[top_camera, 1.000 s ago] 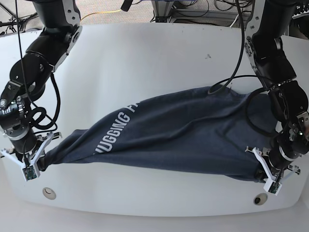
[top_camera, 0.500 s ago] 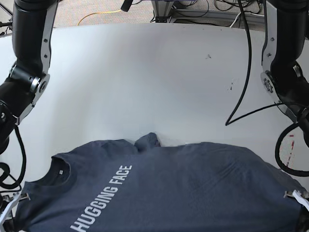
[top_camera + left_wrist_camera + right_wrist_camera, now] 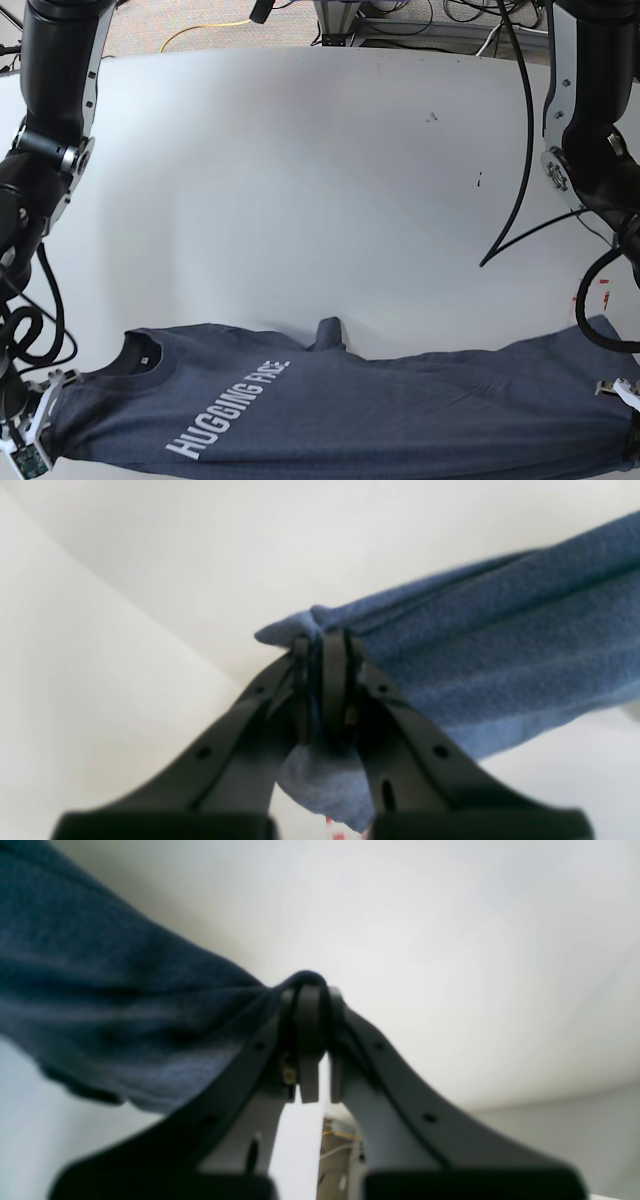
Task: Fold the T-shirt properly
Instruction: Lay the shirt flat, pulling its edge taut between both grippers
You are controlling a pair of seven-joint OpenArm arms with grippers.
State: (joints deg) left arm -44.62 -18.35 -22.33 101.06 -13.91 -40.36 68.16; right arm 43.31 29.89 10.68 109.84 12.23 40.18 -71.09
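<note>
Robotics lab | two black robot arms flank a broad white table | loose black and yellow cables trail over grey carpet beyond the table's far edge

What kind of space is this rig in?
Likely a robotics lab or test bench: a big white table with two robot arms mounted at it, loose cables on carpet behind, and only a navy T-shirt stretched out between the arms.
</note>
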